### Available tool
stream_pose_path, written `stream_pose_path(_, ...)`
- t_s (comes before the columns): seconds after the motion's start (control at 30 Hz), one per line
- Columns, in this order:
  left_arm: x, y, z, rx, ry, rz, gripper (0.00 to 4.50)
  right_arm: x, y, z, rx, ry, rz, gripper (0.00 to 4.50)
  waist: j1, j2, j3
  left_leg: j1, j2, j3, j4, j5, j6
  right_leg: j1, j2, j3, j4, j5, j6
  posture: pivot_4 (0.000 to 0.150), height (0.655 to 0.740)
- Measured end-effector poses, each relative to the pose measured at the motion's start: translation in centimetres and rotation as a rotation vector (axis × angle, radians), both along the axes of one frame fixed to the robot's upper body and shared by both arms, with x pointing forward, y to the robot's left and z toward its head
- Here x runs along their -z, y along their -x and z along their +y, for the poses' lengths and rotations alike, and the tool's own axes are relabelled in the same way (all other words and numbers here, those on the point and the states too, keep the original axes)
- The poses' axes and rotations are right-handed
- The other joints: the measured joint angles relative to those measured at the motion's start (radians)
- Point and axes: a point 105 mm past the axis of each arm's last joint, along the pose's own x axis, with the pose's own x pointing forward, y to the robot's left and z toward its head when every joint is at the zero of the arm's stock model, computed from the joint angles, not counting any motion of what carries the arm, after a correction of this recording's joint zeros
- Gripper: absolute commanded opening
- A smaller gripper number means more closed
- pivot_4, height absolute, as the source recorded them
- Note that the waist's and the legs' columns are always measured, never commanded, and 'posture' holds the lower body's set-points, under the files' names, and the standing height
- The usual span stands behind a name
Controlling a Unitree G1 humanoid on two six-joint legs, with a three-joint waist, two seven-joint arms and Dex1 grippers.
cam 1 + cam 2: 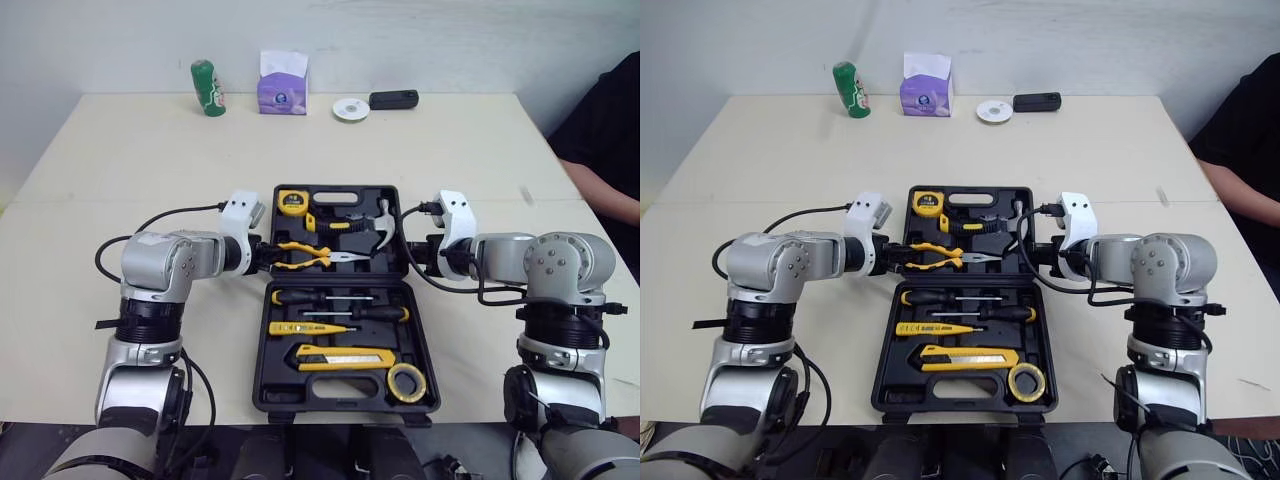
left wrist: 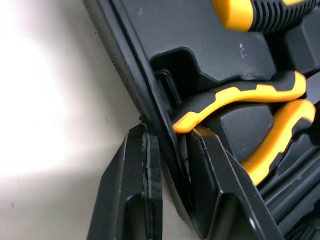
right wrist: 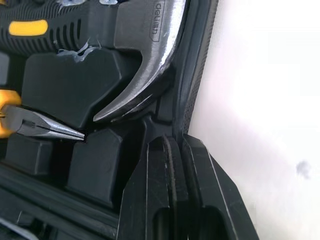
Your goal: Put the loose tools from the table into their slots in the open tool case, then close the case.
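Head eyes overlook tool case, wrist cameras close on rims

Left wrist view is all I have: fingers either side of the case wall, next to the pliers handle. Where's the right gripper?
Observer: The right gripper is on the opposite wall of the tool case, on its far half beside the hammer head, closed on that wall.
Operator: What's on the table besides the case?
Observer: Along the far edge of the table are a green can, a tissue pack, a white disc and a black object.
Operator: Case open flat?
Observer: Yes, both halves lie flat on the table.
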Motion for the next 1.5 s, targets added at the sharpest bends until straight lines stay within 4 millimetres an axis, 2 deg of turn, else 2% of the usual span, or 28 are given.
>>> stream_pose_path(0.17,-1.9,-1.7,-0.1,-0.026,0.030,-0.201,0.35,-1.7,-1.4,0.0,0.015,0.027,-0.245,0.00,0.000,0.000,0.000,-0.013,-0.002,0.003,0.000,0.002,0.001,-0.016,0.002,0.000,0.002,0.000,0.001,0.150,0.7400)
stream_pose_path(0.4,-3.9,-3.2,-0.3,-0.024,0.084,-0.492,0.21,-3.3,-2.3,-0.6,-0.006,0.146,-0.606,0.00,-0.001,-0.001,0.001,-0.015,-0.002,0.006,0.000,0.002,0.001,-0.018,0.003,-0.004,0.001,0.000,0.001,0.150,0.7400)
stream_pose_path(0.63,-2.6,-2.6,0.3,0.026,0.055,-0.719,0.01,-1.1,-1.2,-0.9,-0.132,0.514,-0.965,0.00,-0.001,-0.001,0.001,-0.014,-0.001,0.007,0.000,0.002,0.002,-0.018,0.002,-0.005,0.002,0.000,0.001,0.150,0.7400)
stream_pose_path(0.8,-1.8,-1.1,1.0,0.100,-0.101,-0.915,0.01,0.4,0.3,-1.4,-0.240,0.756,-1.161,0.00,-0.004,-0.001,0.001,-0.009,0.001,0.007,0.000,0.002,0.002,-0.013,0.001,-0.005,0.001,0.001,0.001,0.150,0.7400)
stream_pose_path(0.97,-1.0,0.0,1.4,0.153,-0.182,-1.005,0.01,1.5,1.3,-1.8,-0.292,0.845,-1.250,0.00,-0.004,-0.002,0.001,-0.007,0.001,0.007,0.001,0.002,0.002,-0.012,0.000,-0.005,0.002,0.001,0.000,0.150,0.7400)
stream_pose_path(1.1,-0.4,1.0,1.8,0.179,-0.207,-1.037,0.01,2.2,2.3,-1.9,-0.333,0.852,-1.289,0.00,-0.004,-0.002,0.000,-0.005,0.001,0.006,0.001,0.002,0.002,-0.008,0.000,-0.004,0.001,0.001,0.000,0.150,0.7400)
stream_pose_path(1.2,0.4,2.0,2.4,0.214,-0.236,-1.042,0.01,2.8,3.0,-1.7,-0.374,0.857,-1.300,0.00,-0.008,-0.002,0.000,0.008,0.002,0.005,-0.002,0.001,0.000,0.006,0.000,-0.003,-0.003,0.000,-0.001,0.150,0.7400)
stream_pose_path(1.27,0.5,2.4,2.5,0.232,-0.243,-1.043,0.01,3.0,3.1,-1.6,-0.383,0.855,-1.301,0.00,-0.009,-0.002,0.000,0.008,0.003,0.003,-0.002,0.000,0.000,0.007,0.000,-0.002,-0.004,0.000,-0.001,0.150,0.7400)
stream_pose_path(1.33,0.8,2.8,2.7,0.233,-0.215,-1.031,0.97,3.2,3.4,-1.6,-0.399,0.851,-1.293,0.77,-0.010,-0.003,0.000,0.010,0.003,0.002,-0.002,0.000,0.000,0.009,0.000,-0.002,-0.005,0.000,-0.002,0.150,0.7400)
stream_pose_path(1.37,0.8,3.0,2.8,0.241,-0.204,-1.027,1.28,3.4,3.6,-1.7,-0.415,0.857,-1.282,1.10,-0.010,-0.003,0.000,0.010,0.003,0.001,-0.002,0.000,0.000,0.010,0.000,-0.003,-0.004,0.000,-0.002,0.150,0.7400)
stream_pose_path(1.47,2.0,3.9,4.5,0.276,-0.231,-0.947,2.73,6.2,4.3,-4.3,-0.476,0.930,-1.118,2.66,-0.006,-0.003,0.000,0.009,0.003,0.001,-0.002,0.000,0.000,0.009,-0.001,-0.003,-0.004,0.000,-0.002,0.150,0.7400)
stream_pose_path(1.5,2.7,4.3,5.5,0.268,-0.232,-0.895,3.17,5.9,4.7,-4.6,-0.463,0.918,-1.117,3.12,-0.006,-0.003,0.000,0.009,0.003,0.001,-0.002,0.000,0.000,0.009,-0.001,-0.003,-0.004,0.000,-0.002,0.150,0.7400)
